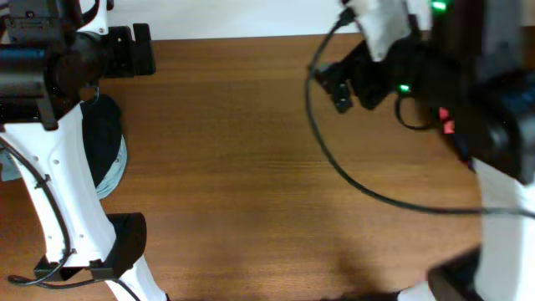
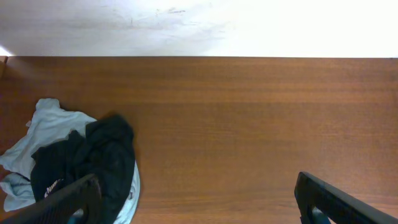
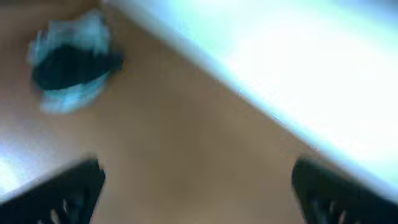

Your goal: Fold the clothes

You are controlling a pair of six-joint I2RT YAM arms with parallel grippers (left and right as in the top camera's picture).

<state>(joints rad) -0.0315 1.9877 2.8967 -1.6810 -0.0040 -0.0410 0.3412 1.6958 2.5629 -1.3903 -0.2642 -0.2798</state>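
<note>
A small heap of clothes lies on the wooden table at the left: a black garment (image 2: 93, 158) on top of a pale grey-blue one (image 2: 53, 124). The heap also shows in the overhead view (image 1: 107, 146), partly hidden by my left arm, and blurred at the upper left of the right wrist view (image 3: 71, 65). My left gripper (image 2: 199, 202) is open and empty, its left finger over the edge of the heap. My right gripper (image 3: 199, 193) is open and empty, raised well above the bare table, far from the heap. A bit of something red shows at the right in the overhead view, mostly hidden by my right arm.
My left arm (image 1: 58, 184) stands along the table's left side. My right arm (image 1: 468, 92) and its black cable (image 1: 351, 180) hang over the right back part. A white wall (image 2: 199, 25) runs behind the table's far edge.
</note>
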